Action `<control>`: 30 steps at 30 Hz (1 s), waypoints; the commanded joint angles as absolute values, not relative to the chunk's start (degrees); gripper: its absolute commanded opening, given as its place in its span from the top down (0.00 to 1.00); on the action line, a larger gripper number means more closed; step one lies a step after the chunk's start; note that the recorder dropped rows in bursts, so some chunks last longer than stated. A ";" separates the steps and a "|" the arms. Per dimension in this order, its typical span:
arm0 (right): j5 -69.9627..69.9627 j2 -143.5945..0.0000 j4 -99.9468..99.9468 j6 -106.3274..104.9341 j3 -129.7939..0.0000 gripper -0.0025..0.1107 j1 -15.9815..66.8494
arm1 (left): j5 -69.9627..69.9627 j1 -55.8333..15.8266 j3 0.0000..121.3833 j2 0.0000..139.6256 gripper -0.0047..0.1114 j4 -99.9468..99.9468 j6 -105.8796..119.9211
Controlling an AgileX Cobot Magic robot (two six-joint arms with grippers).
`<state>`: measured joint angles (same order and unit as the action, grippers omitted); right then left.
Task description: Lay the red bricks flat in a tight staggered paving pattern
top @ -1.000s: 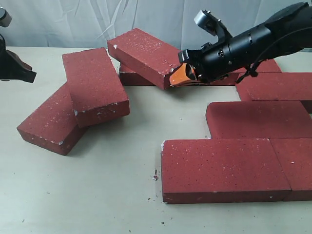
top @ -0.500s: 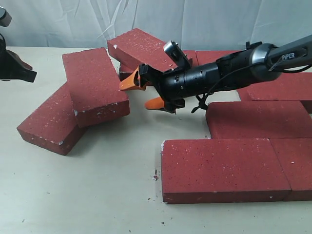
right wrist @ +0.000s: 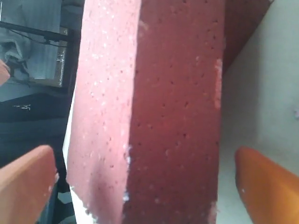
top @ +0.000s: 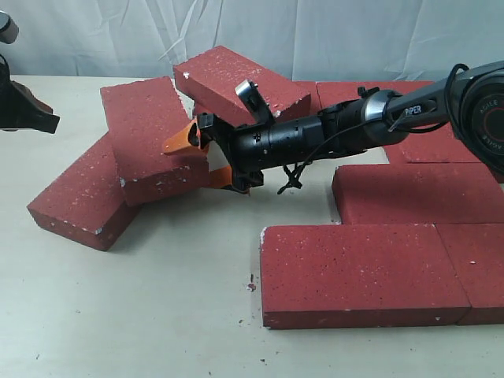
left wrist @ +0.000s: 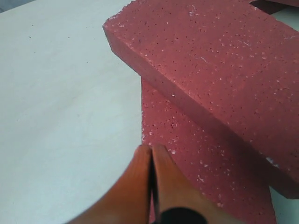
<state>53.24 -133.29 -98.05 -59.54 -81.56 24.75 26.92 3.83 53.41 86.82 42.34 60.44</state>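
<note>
Nine red bricks (top: 354, 272), two grippers.
Right gripper (top: 200, 161) gapes astride a leaning brick (top: 150, 130) near the left edge of the bench (top: 157, 315); left gripper (left wrist: 151, 151) clenched, empty.

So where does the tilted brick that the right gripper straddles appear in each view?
Exterior: left of middle, the tilted brick leans on a lower brick.
Left wrist: probably the upper brick, lying over the lower brick.
Right wrist: close up, between the orange fingers.
Landmark: the open right gripper, seen in exterior and right wrist views.

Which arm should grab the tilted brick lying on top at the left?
Right. The right gripper is open astride the end of the tilted brick; the left gripper is shut on nothing.
</note>
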 commanded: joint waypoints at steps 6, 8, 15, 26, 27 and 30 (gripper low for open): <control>55.28 -133.57 -98.24 -60.60 -82.02 0.56 24.80 | 26.77 3.78 53.67 86.89 0.96 43.39 60.51; 56.12 -133.57 -98.12 -60.60 -82.02 0.70 24.68 | 26.77 3.78 53.67 86.89 0.96 43.39 60.51; 60.71 -133.45 -98.43 -61.60 -82.02 0.98 24.68 | 26.77 3.78 53.67 86.89 0.96 43.49 60.51; 69.96 -127.43 -82.17 -64.11 -82.02 0.99 17.21 | 31.49 3.88 53.67 82.02 0.96 44.02 60.46; 69.96 -126.80 -79.04 -63.78 -82.02 0.99 16.68 | 32.43 3.88 53.67 81.09 0.96 44.02 60.46; 69.96 -124.66 -72.09 -62.90 -82.11 0.99 15.83 | 33.25 3.88 53.40 78.50 0.96 44.11 60.46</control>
<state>68.91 -126.85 -78.65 -63.26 -81.78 16.70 32.25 3.83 53.41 80.97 43.51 60.44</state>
